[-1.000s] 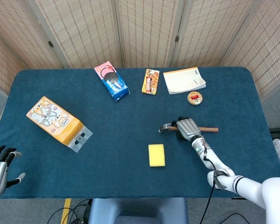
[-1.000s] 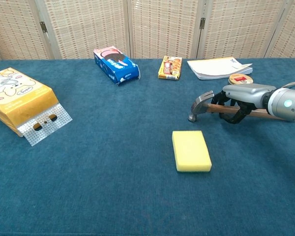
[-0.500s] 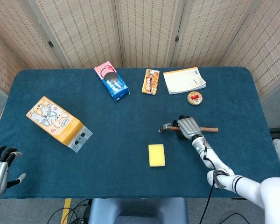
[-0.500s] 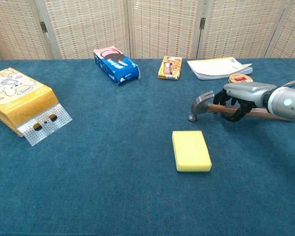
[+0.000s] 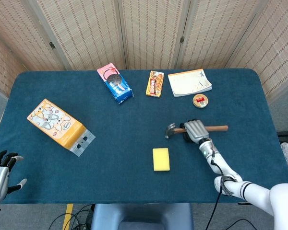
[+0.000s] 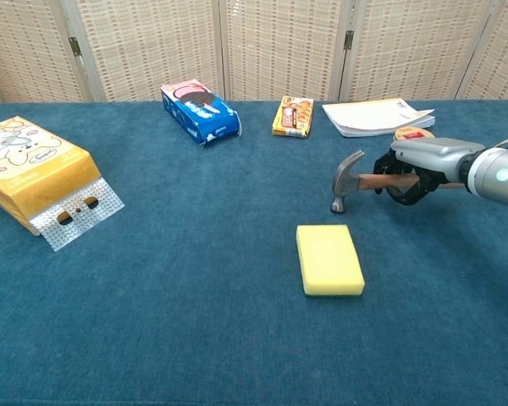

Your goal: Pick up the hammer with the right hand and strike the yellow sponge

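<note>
1. My left robot hand (image 5: 0,173) idles off the near tabletop (image 6: 195,338) edge, fingers apart, holding nothing.
2. The soft, flat yellow sponge (image 6: 328,259) lies near centre.
3. Just beyond it, my right robot hand (image 6: 411,165) grips the hammer (image 6: 356,181) by its wooden handle, steel head resting on the cloth. I judge the smooth handle could twist, glancing the blow off.

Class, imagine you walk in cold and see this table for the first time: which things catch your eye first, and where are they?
The right hand grips a hammer at the table's right side, its head resting on the blue cloth. Just in front of it a yellow sponge lies flat near the middle. Far left sits an orange cartoon bag.
</note>
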{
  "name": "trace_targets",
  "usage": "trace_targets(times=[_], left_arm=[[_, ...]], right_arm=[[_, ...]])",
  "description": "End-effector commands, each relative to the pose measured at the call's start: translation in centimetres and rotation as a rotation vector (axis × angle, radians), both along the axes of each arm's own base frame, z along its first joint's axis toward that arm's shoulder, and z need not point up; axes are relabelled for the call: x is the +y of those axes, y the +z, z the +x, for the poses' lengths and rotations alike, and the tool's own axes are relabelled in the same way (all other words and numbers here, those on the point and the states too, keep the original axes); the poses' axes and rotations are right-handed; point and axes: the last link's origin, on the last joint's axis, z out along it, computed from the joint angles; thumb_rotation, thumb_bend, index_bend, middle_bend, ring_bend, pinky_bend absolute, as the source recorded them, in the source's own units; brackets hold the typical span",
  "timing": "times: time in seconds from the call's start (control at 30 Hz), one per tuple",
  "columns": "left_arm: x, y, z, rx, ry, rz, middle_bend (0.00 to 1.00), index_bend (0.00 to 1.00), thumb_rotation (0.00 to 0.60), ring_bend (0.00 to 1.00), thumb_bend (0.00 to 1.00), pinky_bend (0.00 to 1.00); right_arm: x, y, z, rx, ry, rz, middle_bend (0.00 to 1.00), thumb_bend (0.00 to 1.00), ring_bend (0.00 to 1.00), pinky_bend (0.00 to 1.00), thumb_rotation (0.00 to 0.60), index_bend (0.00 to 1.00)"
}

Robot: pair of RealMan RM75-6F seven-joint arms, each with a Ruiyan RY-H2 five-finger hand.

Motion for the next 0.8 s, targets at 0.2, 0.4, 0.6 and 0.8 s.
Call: trace_targets(times=[0.2,0.4,0.6,0.8], left_arm=[[-0.1,-0.1,0.0,-0.002,0.004,-0.005,0.29,0.34,0.600,0.15,0.18,0.20],[-0.2,-0.2,0.1,-0.002,0.000,-0.012,0.29,0.34,0.600,0.15,0.18,0.20],[-0.2,-0.1,0.4,0.002,-0.005,-0.011,0.29,0.34,0.600,0.15,0.18,0.20],[-0.2,-0.2,0.5,0.007,-0.001,-0.020,0.29,0.34,0.600,0.15,0.18,0.20]], right_arm=[[0.7,1.1,-0.6,-0.056,0.004,-0.011,0.69,0.83,0.48,0.38,0.600,0.66],[1.4,2.5,-1.1,-0.096,0.034,-0.032,0.72,0.86,0.54,0.49,0.600,0.70],[1.8,4.0,-1.1,-0.162,0.077,-0.073,0.78,0.89,0.64,0.69,0.600,0.75],[2.3,5.0,-1.1,-0.204,0.121,-0.095,0.80,0.89,0.68,0.82,0.600,0.75]])
